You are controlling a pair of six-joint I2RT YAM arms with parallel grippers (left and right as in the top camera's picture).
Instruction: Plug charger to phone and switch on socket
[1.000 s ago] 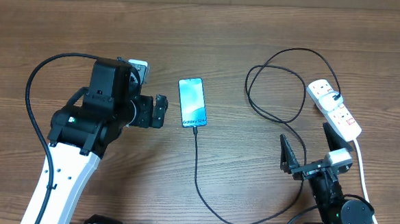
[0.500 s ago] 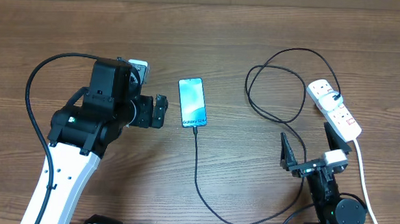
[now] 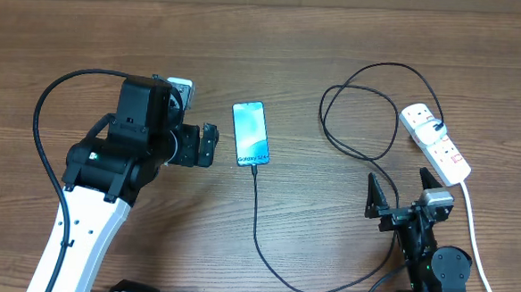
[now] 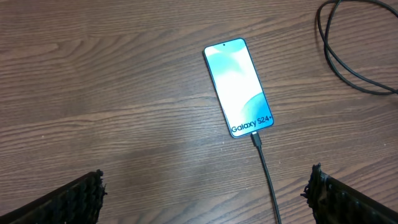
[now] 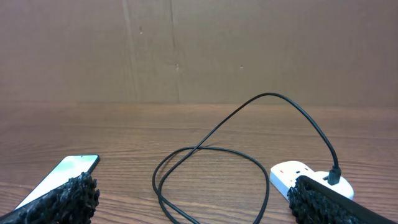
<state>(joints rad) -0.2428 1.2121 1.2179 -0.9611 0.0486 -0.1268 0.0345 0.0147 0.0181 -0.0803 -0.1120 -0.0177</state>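
Note:
The phone (image 3: 251, 133) lies face up mid-table, its blue screen lit. The charger's black cable (image 3: 258, 219) runs from its connector (image 4: 256, 139), which sits at the phone's lower end, toward the front edge. It then loops back (image 3: 361, 107) to a plug in the white socket (image 3: 435, 142) at the right. My left gripper (image 3: 209, 145) is open just left of the phone, with nothing between its fingers (image 4: 78, 199). My right gripper (image 3: 401, 191) is open near the front edge, short of the socket (image 5: 305, 174), and holds nothing.
The socket's thick white cord (image 3: 472, 230) runs down the right side past my right arm. The left arm's black cable (image 3: 43, 126) arcs at the far left. A brown wall (image 5: 199, 50) rises behind the table.
My right arm has shifted slightly near the front edge, sinking lower toward the table. The left arm, phone and cable have not moved.

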